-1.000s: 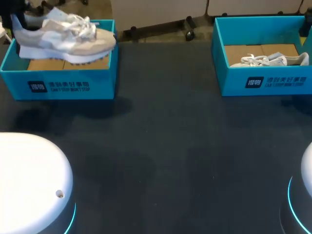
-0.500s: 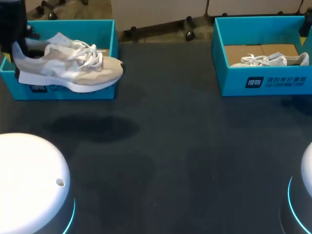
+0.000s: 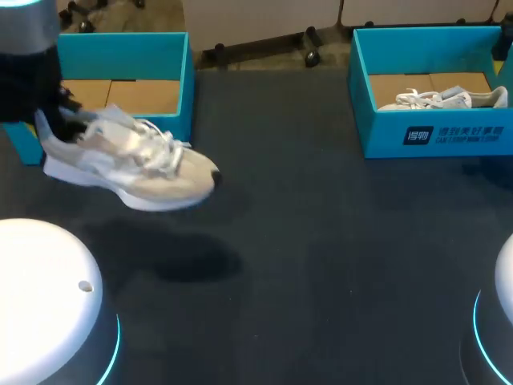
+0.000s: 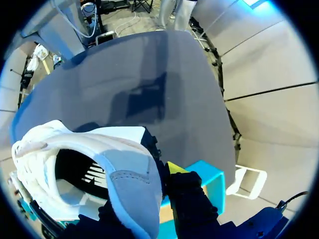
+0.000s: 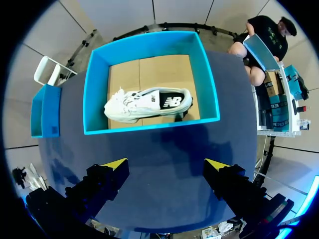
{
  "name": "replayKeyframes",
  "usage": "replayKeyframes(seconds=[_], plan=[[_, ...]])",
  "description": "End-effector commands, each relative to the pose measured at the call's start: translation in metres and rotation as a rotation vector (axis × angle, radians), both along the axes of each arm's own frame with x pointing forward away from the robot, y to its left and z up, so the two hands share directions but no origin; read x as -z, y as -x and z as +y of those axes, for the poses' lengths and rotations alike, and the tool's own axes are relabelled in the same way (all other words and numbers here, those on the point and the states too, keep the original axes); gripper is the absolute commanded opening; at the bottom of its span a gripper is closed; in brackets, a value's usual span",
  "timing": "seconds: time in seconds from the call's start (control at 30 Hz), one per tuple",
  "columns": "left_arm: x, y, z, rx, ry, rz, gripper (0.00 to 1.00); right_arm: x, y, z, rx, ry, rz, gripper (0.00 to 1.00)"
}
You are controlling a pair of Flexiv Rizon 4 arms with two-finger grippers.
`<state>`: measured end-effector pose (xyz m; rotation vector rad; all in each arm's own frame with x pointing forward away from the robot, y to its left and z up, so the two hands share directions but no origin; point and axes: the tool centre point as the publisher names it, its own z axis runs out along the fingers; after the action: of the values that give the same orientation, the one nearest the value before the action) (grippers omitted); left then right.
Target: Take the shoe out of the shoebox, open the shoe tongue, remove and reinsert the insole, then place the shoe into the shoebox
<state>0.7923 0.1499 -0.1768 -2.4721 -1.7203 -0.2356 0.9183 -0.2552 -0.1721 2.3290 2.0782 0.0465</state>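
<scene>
Now the left fingers (image 4: 175, 168) pinch the shoe (image 4: 124, 169) by its heel above the worktop (image 3: 321, 241); the right fingers (image 5: 115, 167) stand spread wide.

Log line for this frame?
stage: shoe out of left box | left fingers: shut on shoe heel | right fingers: open, facing right box

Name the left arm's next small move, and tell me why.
Probably lower the beige-and-white sneaker onto the dark table. The left gripper holds it by the heel, clear of the open teal shoebox, and its shadow below suggests it hangs in the air.
</scene>
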Motion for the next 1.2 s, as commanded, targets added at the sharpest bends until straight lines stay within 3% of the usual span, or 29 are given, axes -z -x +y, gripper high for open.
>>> replayKeyframes(seconds=[0.03, 0.67, 0.97, 1.2], plan=[[0.013, 0.021, -0.019, 0.019, 0.018, -0.116, 0.00, 0.000, 0.000, 0.000, 0.001, 0.001, 0.000, 1.00], [0.063, 0.051, -0.101, -0.021, 0.050, -0.060, 0.00, 0.000, 0.000, 0.000, 0.001, 0.001, 0.000, 1.00], [0.098, 0.056, -0.142, -0.006, 0.029, -0.043, 0.00, 0.000, 0.000, 0.000, 0.001, 0.001, 0.000, 1.00], [0.111, 0.053, -0.157, 0.003, 0.027, -0.030, 0.00, 0.000, 0.000, 0.000, 0.001, 0.001, 0.000, 1.00]])
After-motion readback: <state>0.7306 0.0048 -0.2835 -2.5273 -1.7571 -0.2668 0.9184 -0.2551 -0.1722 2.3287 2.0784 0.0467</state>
